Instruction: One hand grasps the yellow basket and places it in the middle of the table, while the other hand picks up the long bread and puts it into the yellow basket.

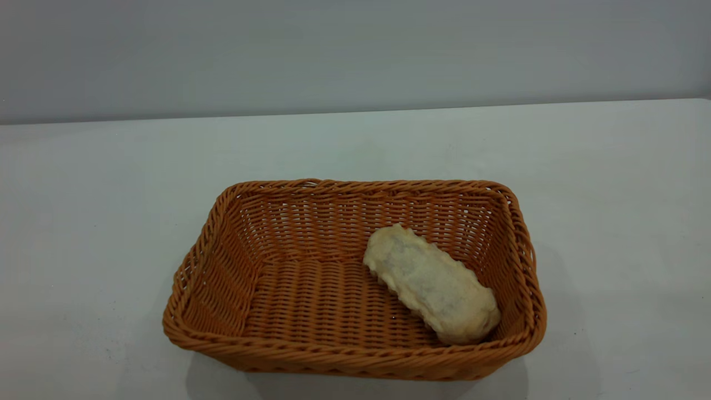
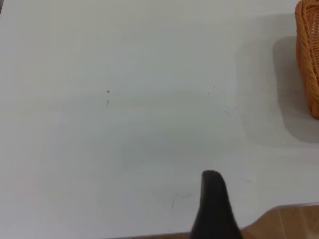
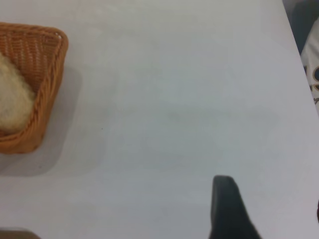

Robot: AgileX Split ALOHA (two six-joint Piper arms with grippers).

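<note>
- The basket (image 1: 266, 289) sits on the table (image 1: 83, 222) roughly at its middle, with its long side running across the exterior view.
- The bread (image 1: 433, 283) lies inside the basket, pale flat underside up, in the half of the basket nearer the right arm.
- Its long axis runs on a slant: one end points toward the basket's far wall, the other rests in the near right-hand corner, touching or almost touching the wall there.
- Neither arm shows in the exterior view; both are drawn well away from the basket.
- The left gripper (image 2: 214, 209) shows only as one dark finger over bare table, with the basket's outer wall (image 2: 309, 59) well apart from it at the frame edge. Whether its fingers are apart or together I cannot tell, since only one shows.
- The right gripper (image 3: 227, 209) likewise shows as a single dark finger over bare table, with the basket's corner (image 3: 47, 74) and an end of the bread (image 3: 12, 102) well apart from it. It is partly open; nothing appears to be held by it.
- Judged from how things lie, both parts of the task look done: basket in the middle, bread in it.
- If any correction were wanted, the right arm is the nearer one, since the bread lies on its side of the basket; a grasp would best go across the loaf's short width, square to that slanted axis, keeping clear of the near right-hand corner wall.
</note>
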